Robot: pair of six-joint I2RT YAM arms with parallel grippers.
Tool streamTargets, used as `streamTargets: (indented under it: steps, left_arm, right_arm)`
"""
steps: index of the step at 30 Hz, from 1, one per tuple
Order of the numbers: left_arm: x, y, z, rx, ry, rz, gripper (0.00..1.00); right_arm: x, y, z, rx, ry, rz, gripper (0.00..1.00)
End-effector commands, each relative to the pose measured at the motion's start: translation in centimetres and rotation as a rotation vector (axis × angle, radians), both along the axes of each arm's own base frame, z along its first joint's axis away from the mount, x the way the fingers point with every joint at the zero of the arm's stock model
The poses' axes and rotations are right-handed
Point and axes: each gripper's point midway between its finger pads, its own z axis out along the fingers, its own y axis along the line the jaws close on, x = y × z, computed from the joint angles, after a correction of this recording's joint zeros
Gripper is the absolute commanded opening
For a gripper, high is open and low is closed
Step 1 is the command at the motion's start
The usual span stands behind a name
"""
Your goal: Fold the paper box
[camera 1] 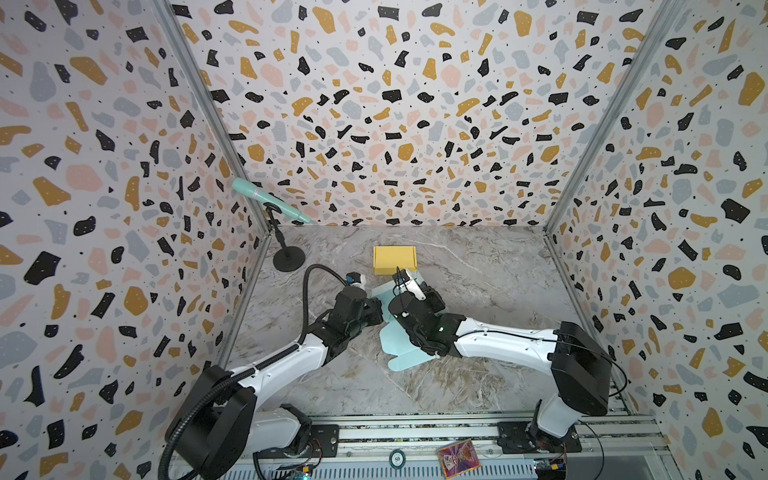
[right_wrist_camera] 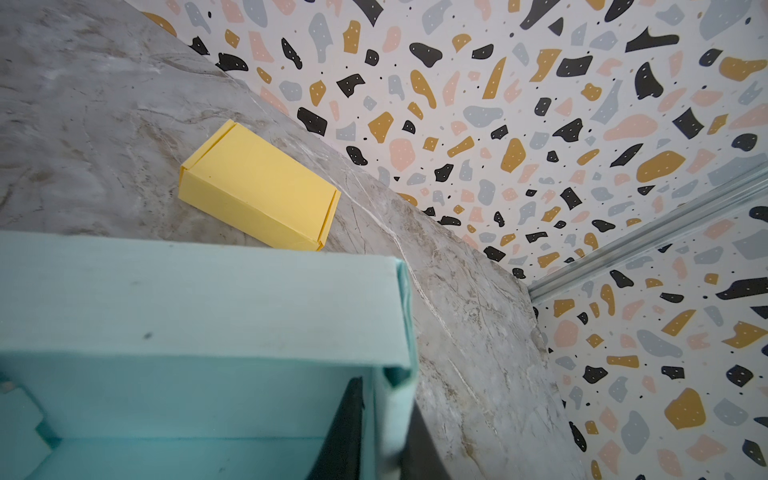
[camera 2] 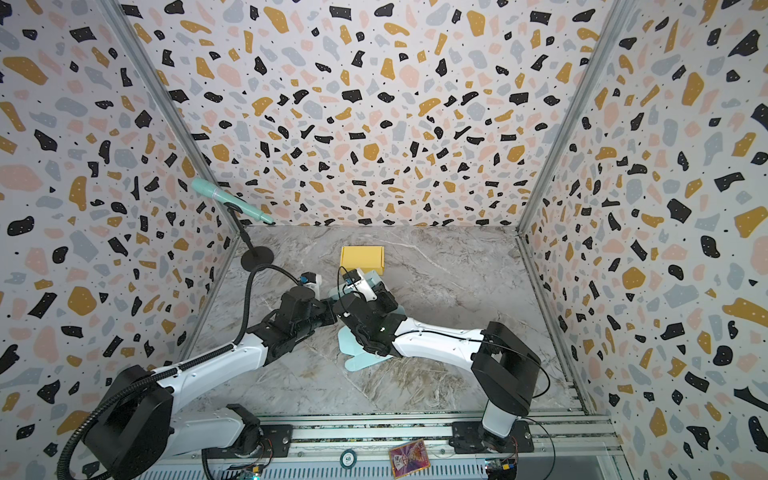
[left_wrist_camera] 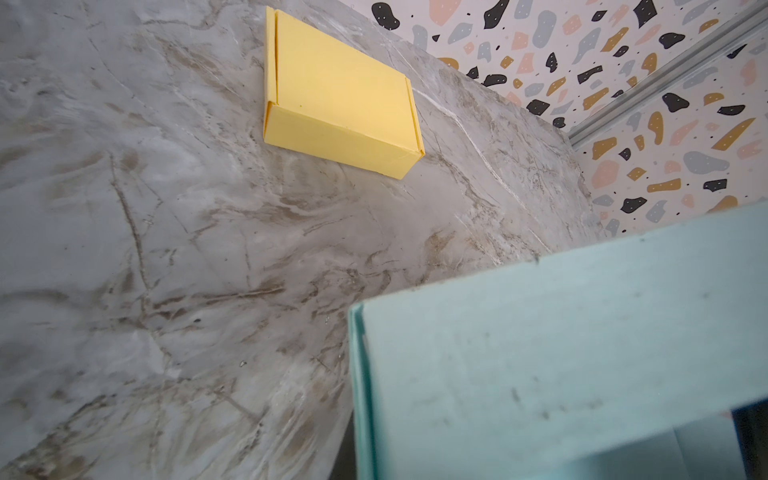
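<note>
A colourful card (camera 1: pixel 459 458) lies on the near rail (camera 1: pixel 415 434). Top view: the half-folded teal paper box (camera 1: pixel 401 361) sits mid-table, near of a yellow box (camera 1: pixel 394 259). The left gripper (camera 1: pixel 374 311), closed narrow, is at its left side. Left wrist: its raised wall (left_wrist_camera: pixel 561 353). Right wrist: the right gripper (right_wrist_camera: pixel 382 436) straddles a raised wall, grip unclear.

Light bright, even and diffuse, with no lamp in view. Marble table (camera 1: pixel 436 395) carries a mild sheen and no hard glare. Shadows are faint and soft-edged, tight under the arms (camera 1: pixel 282 357) near the table's middle in both top views. Top views are sharp at centre. The patterned walls (camera 1: pixel 83 208) stretch and bow toward the frame edges from wide-angle distortion. In both wrist views the teal paper box (left_wrist_camera: pixel 540 353) sits close to the lens, out of focus, its surface smeared. The yellow box (left_wrist_camera: pixel 340 95) behind it is crisper, with clean edges.
</note>
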Motion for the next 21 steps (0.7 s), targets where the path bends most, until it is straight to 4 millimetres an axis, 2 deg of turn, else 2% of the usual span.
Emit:
streamTargets:
  steps: [1,13,21]
  left_arm:
    - [0.6,-2.9,4.4,-0.115,-0.123,-0.088,0.00]
    - [0.8,-2.5,3.3,-0.089,-0.106,-0.061,0.00]
    - [0.7,-2.3,2.4,-0.075,-0.102,-0.056,0.00]
  right_arm:
    - [-1.1,0.8,1.8,0.082,0.000,0.064,0.23]
    - [-4.7,0.4,3.7,0.293,0.068,0.118,0.50]
    - [-7.7,0.3,7.0,0.420,0.093,0.219,0.60]
